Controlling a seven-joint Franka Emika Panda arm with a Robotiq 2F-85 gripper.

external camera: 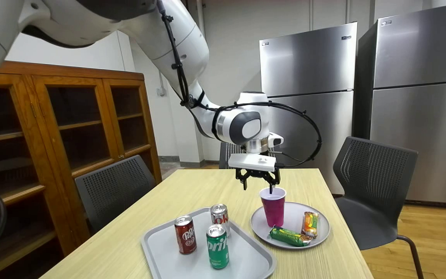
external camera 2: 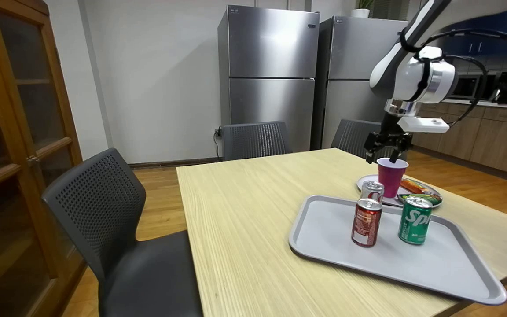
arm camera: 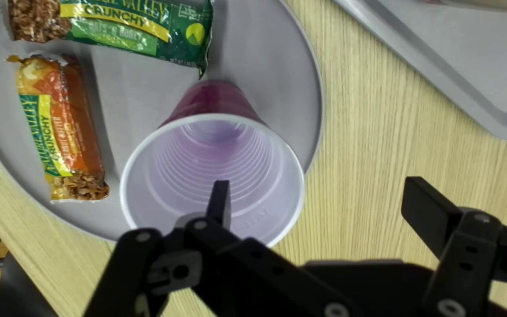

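Note:
My gripper [arm camera: 317, 193] stands wide open with nothing between its fingers. In the wrist view one finger [arm camera: 219, 202] overlaps the mouth of a magenta cup [arm camera: 214, 99] with a white inside; the other is over bare wood. Both exterior views put the gripper [external camera: 258, 189] at rim height of the upright cup [external camera: 273, 209], one fingertip at its mouth. Whether that tip dips below the rim I cannot tell. The cup rests on a round grey plate [external camera: 259, 223], beside a green granola bar [external camera: 289, 236] and an orange granola bar [external camera: 310, 224].
A grey tray [external camera 2: 324, 233] near the plate carries a Dr Pepper can [external camera: 186, 236], a silver Coke can [external camera: 219, 215] and a green Sprite can [external camera: 218, 248], all upright. Dark chairs [external camera: 374, 182] surround the wooden table [external camera 2: 244, 220]. A cabinet [external camera: 76, 116] and steel refrigerators [external camera: 308, 66] stand behind.

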